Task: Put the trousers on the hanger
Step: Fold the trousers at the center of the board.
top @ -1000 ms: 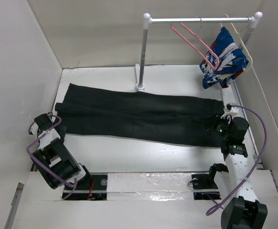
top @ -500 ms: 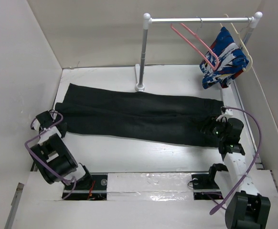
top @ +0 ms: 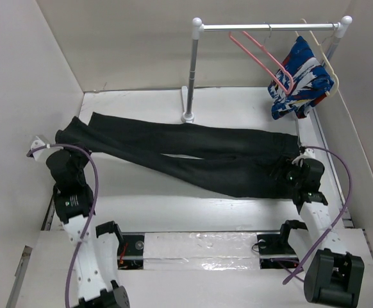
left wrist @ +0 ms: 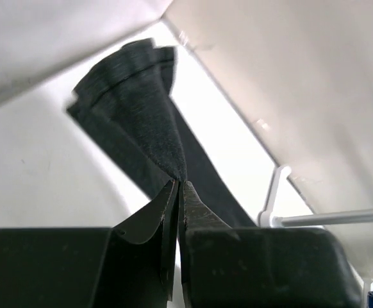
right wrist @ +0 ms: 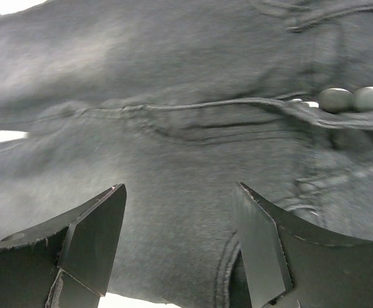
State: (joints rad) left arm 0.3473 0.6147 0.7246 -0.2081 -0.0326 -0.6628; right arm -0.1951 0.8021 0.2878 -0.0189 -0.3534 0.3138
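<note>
The black trousers [top: 193,154] lie across the table, leg ends at the left, waistband at the right. My left gripper [top: 63,146] is shut on a fold of cloth near the leg ends; in the left wrist view the jaws [left wrist: 180,184] pinch the cloth [left wrist: 141,102]. My right gripper [top: 281,172] is open over the waistband end; in the right wrist view its gripper [right wrist: 180,205] straddles the dark cloth [right wrist: 174,128], with nothing held. The pink hanger [top: 263,58] hangs bare on the rail at the back right.
A clothes rail [top: 270,27] on a white post [top: 190,77] stands at the back. A cream-white hanger [top: 324,61] carries a blue, white and red garment [top: 300,80] at its right end. White walls close in on both sides.
My left arm has shut on the leg ends and risen, drawing them left and back. My right gripper has edged further onto the waistband.
</note>
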